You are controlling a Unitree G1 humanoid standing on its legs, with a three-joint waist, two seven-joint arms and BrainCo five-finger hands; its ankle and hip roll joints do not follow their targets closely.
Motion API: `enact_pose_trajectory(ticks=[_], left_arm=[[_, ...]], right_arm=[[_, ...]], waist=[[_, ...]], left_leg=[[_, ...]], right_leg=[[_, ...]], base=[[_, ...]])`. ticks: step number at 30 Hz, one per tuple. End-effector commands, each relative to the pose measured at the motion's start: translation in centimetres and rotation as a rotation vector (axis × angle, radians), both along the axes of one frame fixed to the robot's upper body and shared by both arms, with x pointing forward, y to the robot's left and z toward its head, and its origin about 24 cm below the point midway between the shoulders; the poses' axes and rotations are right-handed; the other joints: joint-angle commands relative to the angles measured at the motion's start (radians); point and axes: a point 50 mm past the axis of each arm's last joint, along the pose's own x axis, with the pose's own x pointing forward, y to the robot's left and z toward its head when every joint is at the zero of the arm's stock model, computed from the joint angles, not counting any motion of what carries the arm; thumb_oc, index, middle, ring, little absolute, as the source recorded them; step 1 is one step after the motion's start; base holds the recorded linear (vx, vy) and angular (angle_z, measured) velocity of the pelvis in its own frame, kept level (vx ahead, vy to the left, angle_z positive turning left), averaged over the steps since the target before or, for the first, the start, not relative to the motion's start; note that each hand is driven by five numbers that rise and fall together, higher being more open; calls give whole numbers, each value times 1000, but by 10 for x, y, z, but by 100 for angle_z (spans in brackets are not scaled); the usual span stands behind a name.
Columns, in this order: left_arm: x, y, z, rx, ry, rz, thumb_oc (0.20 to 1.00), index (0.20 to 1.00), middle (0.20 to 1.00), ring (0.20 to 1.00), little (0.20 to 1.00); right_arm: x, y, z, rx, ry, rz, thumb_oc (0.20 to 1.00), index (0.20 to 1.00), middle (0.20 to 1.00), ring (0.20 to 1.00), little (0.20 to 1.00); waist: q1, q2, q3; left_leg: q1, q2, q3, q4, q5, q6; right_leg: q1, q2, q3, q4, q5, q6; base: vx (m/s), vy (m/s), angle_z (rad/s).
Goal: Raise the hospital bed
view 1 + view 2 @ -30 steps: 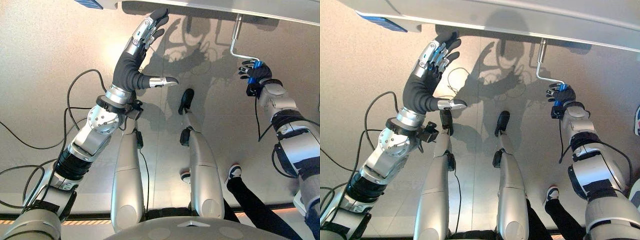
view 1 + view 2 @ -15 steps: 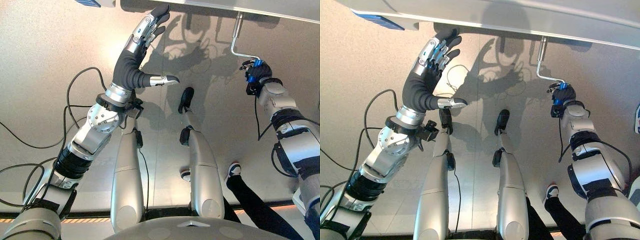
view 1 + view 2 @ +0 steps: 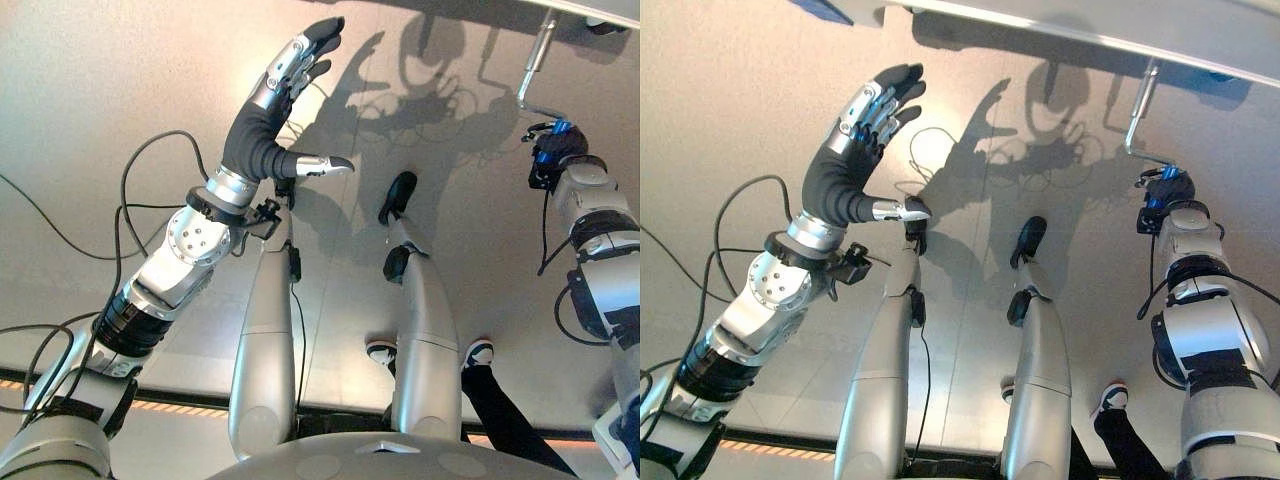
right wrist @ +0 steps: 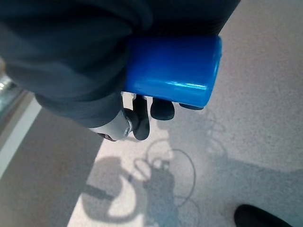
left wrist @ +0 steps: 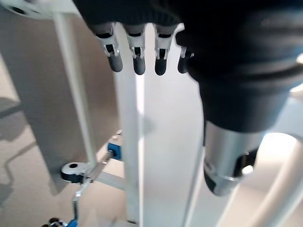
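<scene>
A bent metal crank (image 3: 531, 72) hangs from the underside of the hospital bed (image 3: 1090, 24) at the upper right. My right hand (image 3: 553, 160) is shut on the crank's blue grip (image 4: 175, 71), with the fingers curled round it in the right wrist view. My left hand (image 3: 268, 118) is raised at the upper left, open with straight fingers (image 5: 137, 61) and the thumb out to the side, near the bed's pale frame (image 5: 137, 142) but holding nothing. The left wrist view also shows the crank's pivot (image 5: 75, 172) lower on the frame.
The bed's edge runs along the top of the eye views, over a pale speckled floor (image 3: 100, 120). A person's white shoe (image 3: 480, 352) and dark trouser leg (image 3: 505, 405) stand at the lower right, close behind my right arm.
The whole picture has shifted, so the camera has moved. My right hand has swung the blue grip round a little, nearer under the crank's shaft. The left hand stays open and raised.
</scene>
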Motion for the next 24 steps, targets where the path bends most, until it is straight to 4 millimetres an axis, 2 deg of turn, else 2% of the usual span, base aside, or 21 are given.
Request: enact_pose_trajectory(ticks=[1,2,3,4,5,6,7,10,11,12,13,17,19,20,21,22,23,24], left_arm=[[-28,-12,18,-128,-86,-156,1000,1000,1000,1000,1000],[-29,-12,21,-131,-100,-162,1000,1000,1000,1000,1000],[-29,-13,20,-138,-91,-167,1000,1000,1000,1000,1000],[-29,-13,22,-138,-102,-166,1000,1000,1000,1000,1000],[-29,-15,19,-148,-86,-177,1000,1000,1000,1000,1000],[-30,-15,22,-147,-100,-177,1000,1000,1000,1000,1000],[-30,-17,20,-156,-83,-190,1000,1000,1000,1000,1000],[-30,-17,20,-163,-84,-184,1000,1000,1000,1000,1000],[-30,-17,23,-168,-96,-183,1000,1000,1000,1000,1000],[-30,-17,23,-168,-96,-182,1000,1000,1000,1000,1000],[-30,-18,19,-180,-76,-183,1000,1000,1000,1000,1000],[-28,-21,19,-206,-78,-179,1000,1000,1000,1000,1000],[-28,-23,20,-212,-91,-182,1000,1000,1000,1000,1000],[-28,-23,20,-212,-90,-181,1000,1000,1000,1000,1000],[-29,-23,21,-218,-99,-183,1000,1000,1000,1000,1000],[-29,-22,21,-219,-106,-178,1000,1000,1000,1000,1000],[-29,-22,21,-219,-106,-178,1000,1000,1000,1000,1000],[-30,-18,20,-220,-110,-155,1000,1000,1000,1000,1000]], right_arm=[[-26,-41,-2,-181,169,-168,200,200,200,200,200],[-23,-38,1,-191,165,-160,200,200,200,200,200],[-22,-34,-2,-192,174,-151,200,200,200,200,200],[-21,-34,1,-192,163,-151,200,200,200,200,200],[-18,-28,-7,-195,192,-134,200,200,200,200,200],[-17,-28,-2,-195,178,-135,200,200,200,200,200],[-14,-21,-7,-188,188,-118,200,200,200,200,200],[-3,-5,-4,-261,213,-75,200,200,200,200,200],[2,1,0,-277,203,-56,200,200,200,200,200],[2,2,1,-277,202,-55,200,200,200,200,200],[11,21,-5,-360,246,17,200,200,200,200,200],[35,84,-9,-571,259,230,200,200,200,200,200],[44,138,-16,-651,202,404,200,200,200,200,200],[44,138,-16,-651,202,405,200,200,200,200,200],[46,178,-20,-689,149,546,200,200,200,200,200],[46,199,-19,-696,111,610,200,200,200,200,200],[46,199,-19,-696,112,610,200,200,200,200,200],[38,245,-22,-746,28,781,200,200,200,200,200]], waist=[[-7,115,-14],[-4,121,-14],[-2,126,-14],[-2,127,-14],[7,135,-14],[7,135,-14],[10,143,-14],[24,152,-14],[28,155,-14],[27,155,-14],[36,159,-14],[39,156,-14],[32,149,-14],[32,148,-14],[27,142,-14],[24,137,-14],[24,137,-14],[16,124,-14]], left_leg=[[-19,24,6,134,-130,-6],[-54,28,18,139,-106,2],[-42,27,10,150,-129,-3],[-66,29,18,149,-110,3],[-57,24,5,171,-144,-1],[-85,26,13,167,-118,6],[-81,25,4,195,-149,0],[-105,17,-9,211,-157,8],[-141,18,0,213,-131,18],[-143,18,-1,215,-132,18],[-121,14,-13,227,-162,15],[-108,8,-16,224,-169,23],[-100,5,-17,219,-170,25],[-100,5,-16,218,-170,25],[-93,3,-18,214,-169,27],[-85,2,-20,207,-167,27],[-85,2,-19,206,-167,27],[-74,1,-19,196,-164,27]], right_leg=[[11,37,16,27,-4,82],[-20,34,6,28,16,72],[-13,37,17,45,-6,78],[-34,36,8,40,11,70],[-31,38,17,70,-22,80],[-55,36,5,61,2,70],[-52,38,19,94,-29,78],[-80,39,18,121,-36,77],[-107,38,8,113,-12,66],[-109,38,8,115,-13,66],[-93,36,16,133,-40,75],[-92,39,18,142,-47,72],[-85,43,23,137,-48,70],[-85,43,23,137,-48,70],[-82,45,23,136,-46,69],[-77,45,23,130,-45,70],[-77,45,24,130,-45,70],[-67,49,25,119,-40,69]], base=[[-34,-13,9],[45,-14,9],[-38,2,6],[60,4,7],[-22,1,4],[61,-14,4],[0,0,0],[21,-2,0],[-32,-6,0],[0,0,0],[65,5,-3],[21,8,-1],[8,23,-6],[1,11,-8],[0,16,-11],[0,16,-12],[-5,26,-14],[-10,10,-12]])
